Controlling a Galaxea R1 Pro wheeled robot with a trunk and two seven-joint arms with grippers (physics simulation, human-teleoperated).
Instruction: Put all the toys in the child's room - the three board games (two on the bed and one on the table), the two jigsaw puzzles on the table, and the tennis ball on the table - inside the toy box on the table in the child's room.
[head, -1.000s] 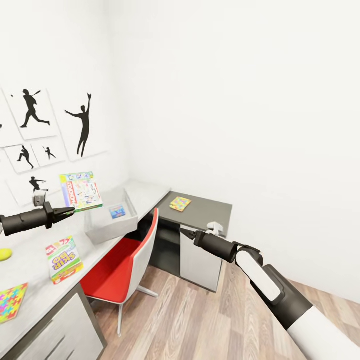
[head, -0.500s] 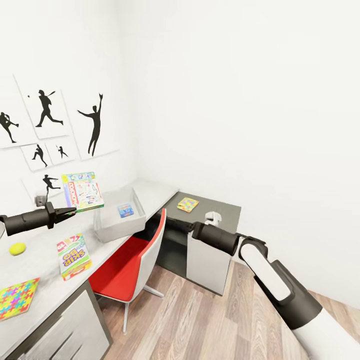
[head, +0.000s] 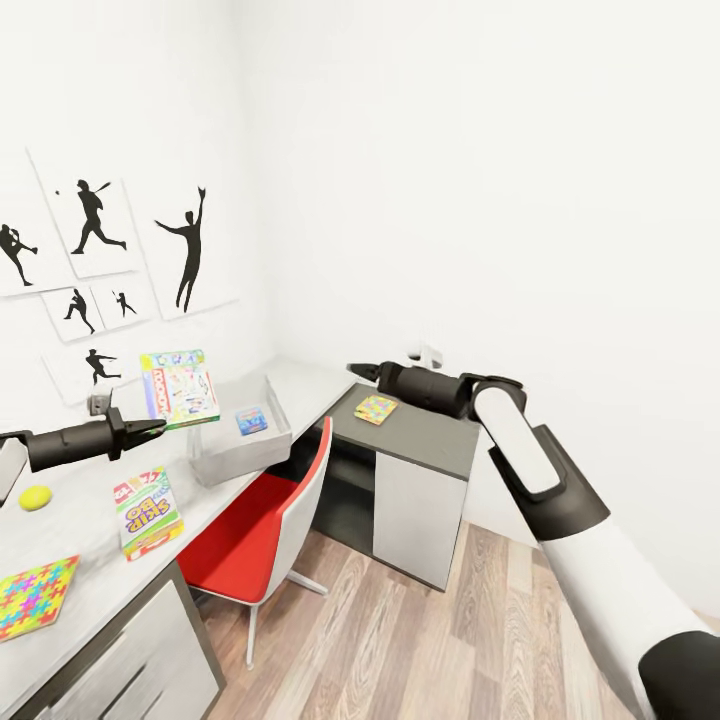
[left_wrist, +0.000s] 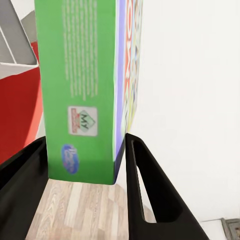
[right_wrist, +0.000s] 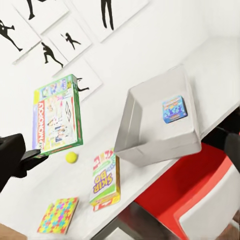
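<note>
Aloft, MONOPOLY box (head: 180, 388)

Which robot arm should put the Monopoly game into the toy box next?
The left. Its left gripper already pinches the Monopoly box in the air, next to the toy box. The right gripper holds nothing and hovers above the dark cabinet, farther away.

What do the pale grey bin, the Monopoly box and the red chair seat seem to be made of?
The pale grey rectangular bin looks like matte plastic: smooth, seamless sloping walls. The white-green Monopoly box, gripped by the left hand, seems printed cardboard: sharp flat edges, printing on its green face. The red chair seat shows a uniform, dull red, perhaps plastic or fabric; I cannot tell which.
</note>
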